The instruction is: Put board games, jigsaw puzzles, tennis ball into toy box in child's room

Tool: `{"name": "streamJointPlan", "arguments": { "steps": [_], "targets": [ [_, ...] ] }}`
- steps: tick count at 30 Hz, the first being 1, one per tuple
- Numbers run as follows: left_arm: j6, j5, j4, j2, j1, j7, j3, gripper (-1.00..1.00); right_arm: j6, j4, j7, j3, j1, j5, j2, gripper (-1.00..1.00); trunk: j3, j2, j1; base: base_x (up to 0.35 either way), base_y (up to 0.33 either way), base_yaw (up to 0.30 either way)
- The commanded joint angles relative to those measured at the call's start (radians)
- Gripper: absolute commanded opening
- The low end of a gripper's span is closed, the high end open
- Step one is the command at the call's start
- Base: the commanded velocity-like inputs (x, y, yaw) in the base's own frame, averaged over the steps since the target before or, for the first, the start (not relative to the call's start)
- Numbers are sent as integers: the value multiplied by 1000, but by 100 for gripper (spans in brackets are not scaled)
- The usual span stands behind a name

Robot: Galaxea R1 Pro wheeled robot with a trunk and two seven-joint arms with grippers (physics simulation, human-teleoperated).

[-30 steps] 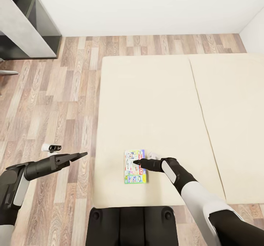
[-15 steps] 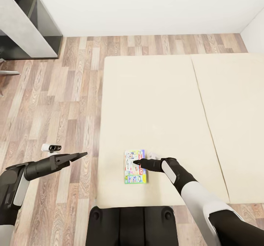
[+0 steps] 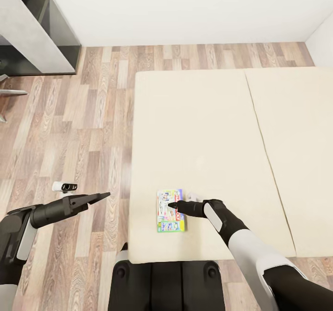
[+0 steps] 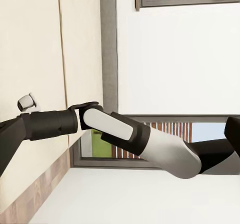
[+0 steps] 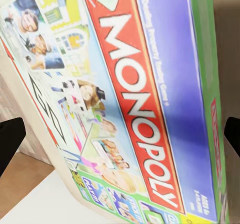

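A colourful flat Monopoly board game box [image 3: 170,210] is held above a wide cream bed [image 3: 203,130], near its front edge, close to the robot's black base [image 3: 166,285]. The robot's right gripper [image 3: 174,205] is gripping the box, its black fingers pointing toward the room's wooden floor side. Seen from the right wrist, the lid [image 5: 125,99] is very close, with a dark fingertip [image 5: 10,140] at each edge of the frame, so the jaws are standing wide apart and holding the box. The right arm's small white wrist camera is showing just beside the box, partly hidden by the arm.

The left gripper [image 3: 101,195] is hanging over the pale wooden plank floor [image 3: 69,130], away from the bed; its fingers are wide open, with nothing between them. A small white and black camera [image 3: 64,187] is mounted on its wrist.

The risk from here, as I judge it: the box is thin and flat against soft bedding, so the fingers may slide over the lid or push it along rather than catch its edges. A one-sided grasp could also let it tilt and drop.
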State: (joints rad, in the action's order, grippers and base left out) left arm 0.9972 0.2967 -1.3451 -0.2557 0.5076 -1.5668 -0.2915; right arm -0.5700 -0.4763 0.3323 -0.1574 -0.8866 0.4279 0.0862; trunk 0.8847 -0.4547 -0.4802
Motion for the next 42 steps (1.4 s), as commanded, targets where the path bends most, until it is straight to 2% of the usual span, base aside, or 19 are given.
{"name": "streamJointPlan", "arguments": {
  "steps": [1,42],
  "targets": [
    [11,-1,0,0,0,-4,0,100,-4,-1,1,-2,0,2,0,100,1,-1,-1,0,43,0],
    [11,-1,0,0,0,-4,0,100,-4,-1,2,-1,-1,2,0,100,1,-1,-1,0,56,0]
  ]
}}
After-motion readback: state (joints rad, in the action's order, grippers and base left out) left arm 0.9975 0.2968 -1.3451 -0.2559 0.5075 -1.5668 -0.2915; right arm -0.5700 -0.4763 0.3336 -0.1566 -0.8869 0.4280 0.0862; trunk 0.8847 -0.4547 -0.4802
